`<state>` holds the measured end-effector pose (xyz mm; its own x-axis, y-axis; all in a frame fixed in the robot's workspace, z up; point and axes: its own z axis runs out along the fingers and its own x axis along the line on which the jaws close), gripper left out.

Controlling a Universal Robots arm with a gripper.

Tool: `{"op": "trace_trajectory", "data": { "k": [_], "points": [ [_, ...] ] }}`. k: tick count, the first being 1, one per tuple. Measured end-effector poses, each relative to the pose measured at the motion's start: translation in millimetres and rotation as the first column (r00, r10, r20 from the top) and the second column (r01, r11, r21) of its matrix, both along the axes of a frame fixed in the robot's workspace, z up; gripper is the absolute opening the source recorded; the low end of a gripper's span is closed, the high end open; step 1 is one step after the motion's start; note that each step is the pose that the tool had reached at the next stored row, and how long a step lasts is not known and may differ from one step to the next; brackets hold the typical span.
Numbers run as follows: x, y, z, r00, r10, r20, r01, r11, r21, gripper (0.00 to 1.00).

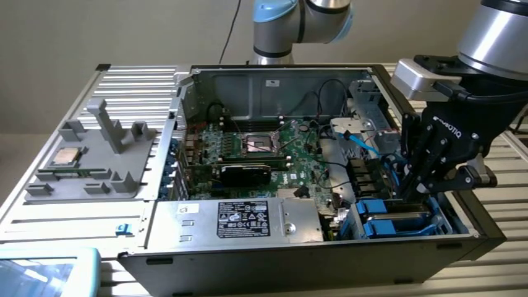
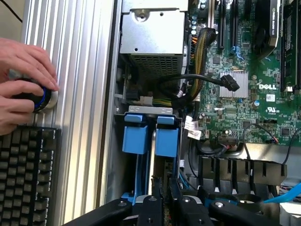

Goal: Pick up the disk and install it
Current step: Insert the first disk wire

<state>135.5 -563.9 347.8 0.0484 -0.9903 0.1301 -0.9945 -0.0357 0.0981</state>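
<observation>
The pincer (image 1: 417, 192) (image 2: 163, 195) reaches down into the drive bay at the corner of the open computer case (image 1: 247, 77). Its fingers are drawn narrow, pinching the upper edge of the disk (image 1: 396, 219) (image 2: 167, 139), which stands on edge in that bay.

A second blue carrier (image 2: 135, 136) sits just beside the disk, so two blue ends stand side by side. Close around the bay are the case's side wall, one light-blue data cable (image 1: 363, 142) and a black cable (image 2: 202, 77) that loops across towards the green motherboard (image 1: 289, 154) (image 2: 244, 103).

One silver power supply box (image 1: 239, 219) (image 2: 150, 42) with a black label lies next to the bay.

On the ribbed bench (image 1: 132, 80) (image 2: 80, 94), towards the exterior view's left, one grey fixture (image 1: 91, 161) carries one small square chip (image 1: 66, 158).

In the wrist view a person's two hands (image 2: 19, 80) rest on one blue-ringed knob (image 2: 41, 96), just beside one black keyboard (image 2: 26, 174).
</observation>
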Motion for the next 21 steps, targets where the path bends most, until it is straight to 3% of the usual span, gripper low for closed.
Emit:
{"op": "trace_trajectory", "data": {
  "k": [9,13,21],
  "points": [
    [0.5,1.1,-1.7,0.9989,-0.047,0.0000,0.047,0.9989,0.0001,0.16],
    [1.3,3.3,-2.8,0.9984,-0.057,0.0001,0.057,0.9984,-0.0006,0.16],
    [2.2,3.3,-5.0,0.9975,-0.071,0.0000,0.071,0.9975,-0.0019,0.16]
  ]
}}
